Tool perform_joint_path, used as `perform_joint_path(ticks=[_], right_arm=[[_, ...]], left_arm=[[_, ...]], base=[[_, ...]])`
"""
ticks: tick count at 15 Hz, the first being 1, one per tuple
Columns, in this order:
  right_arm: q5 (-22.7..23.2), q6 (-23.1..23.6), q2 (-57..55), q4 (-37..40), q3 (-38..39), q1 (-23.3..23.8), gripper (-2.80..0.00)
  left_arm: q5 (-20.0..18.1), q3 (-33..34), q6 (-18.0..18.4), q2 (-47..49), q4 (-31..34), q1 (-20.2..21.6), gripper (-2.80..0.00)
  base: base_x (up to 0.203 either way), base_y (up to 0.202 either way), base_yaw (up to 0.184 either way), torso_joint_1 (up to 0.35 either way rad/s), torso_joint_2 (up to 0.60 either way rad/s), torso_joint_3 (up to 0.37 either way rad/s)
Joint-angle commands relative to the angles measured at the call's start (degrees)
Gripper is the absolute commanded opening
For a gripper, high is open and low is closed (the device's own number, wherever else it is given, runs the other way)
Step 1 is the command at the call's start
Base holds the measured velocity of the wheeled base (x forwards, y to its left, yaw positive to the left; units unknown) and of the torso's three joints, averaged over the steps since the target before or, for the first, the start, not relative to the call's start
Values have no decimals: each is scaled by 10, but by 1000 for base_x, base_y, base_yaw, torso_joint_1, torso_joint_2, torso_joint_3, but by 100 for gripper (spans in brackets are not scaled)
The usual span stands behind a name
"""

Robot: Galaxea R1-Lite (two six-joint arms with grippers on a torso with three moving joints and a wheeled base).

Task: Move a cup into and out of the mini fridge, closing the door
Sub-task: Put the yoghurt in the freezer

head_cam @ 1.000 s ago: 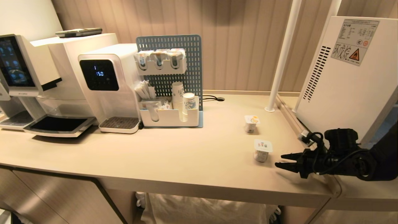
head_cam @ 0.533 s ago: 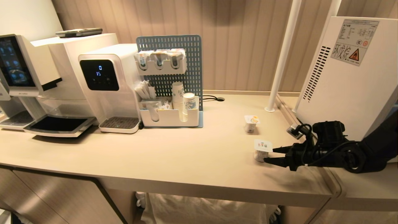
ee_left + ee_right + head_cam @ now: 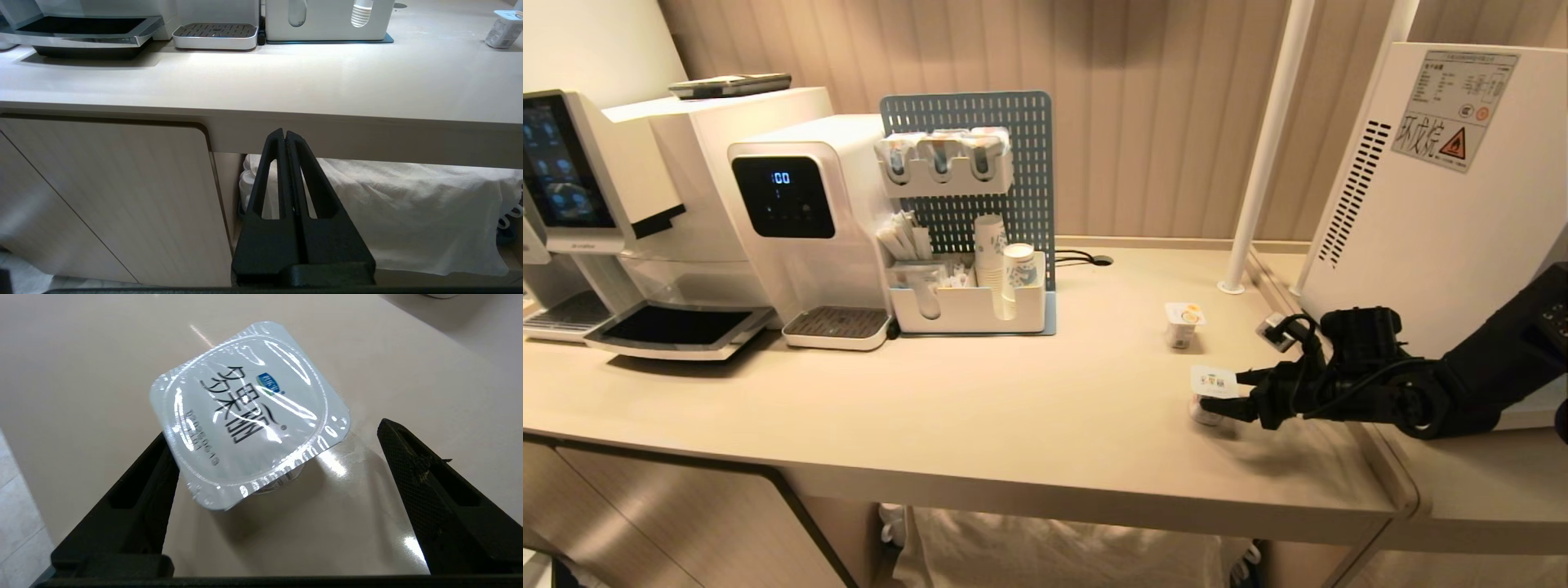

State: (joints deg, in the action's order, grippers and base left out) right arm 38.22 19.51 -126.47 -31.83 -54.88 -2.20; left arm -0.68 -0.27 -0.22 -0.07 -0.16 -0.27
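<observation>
head view: you're early in the job. the cup (image 3: 1213, 394) sits upright on the counter (image 3: 1013, 408), near its front edge at about 4 o'clock from the middle of the frame, and the right gripper (image 3: 1217, 394) reaches in level from 3 o'clock with its fingers spread to either side of it, nothing squeezed. a second cup (image 3: 1183, 323) stands at 11 o'clock of the first, well apart. the fridge (image 3: 1437, 204) is at the frame's 2 o'clock; you get only its vented side and warning sticker, so the door isn't visible and you can't tell whether it's open. gripping, carrying in, taking out and closing all look left to do.

left wrist view: this is the only view with the left gripper (image 3: 284, 134), fingers pressed together on nothing, parked below the counter edge in front of a cabinet (image 3: 102, 196). the far cup shows at 2 o'clock.

right wrist view: here you get what the head view hides: the foil lid with its lettering, one finger (image 3: 143, 490) tucked under the lid's edge, the other finger (image 3: 429, 473) clear of the cup. whether the near one touches the cup's wall, you can't tell.
</observation>
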Motion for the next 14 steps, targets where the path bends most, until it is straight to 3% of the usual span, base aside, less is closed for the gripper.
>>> perform_joint_path(ticks=[1,9,14], right_arm=[[-17,1,-12,-5,-8,-2,0],[-37,-10,-23,-6,-18,-30,0],[-71,-12,-39,-53,-24,-40,0]], left_arm=[[0,0,0,1,0,0,-280],[0,0,0,1,0,0,-280],[0,0,-2,1,0,0,-280]], base=[[0,0,0,0,0,0],[0,0,0,0,0,0],[0,0,0,0,0,0]])
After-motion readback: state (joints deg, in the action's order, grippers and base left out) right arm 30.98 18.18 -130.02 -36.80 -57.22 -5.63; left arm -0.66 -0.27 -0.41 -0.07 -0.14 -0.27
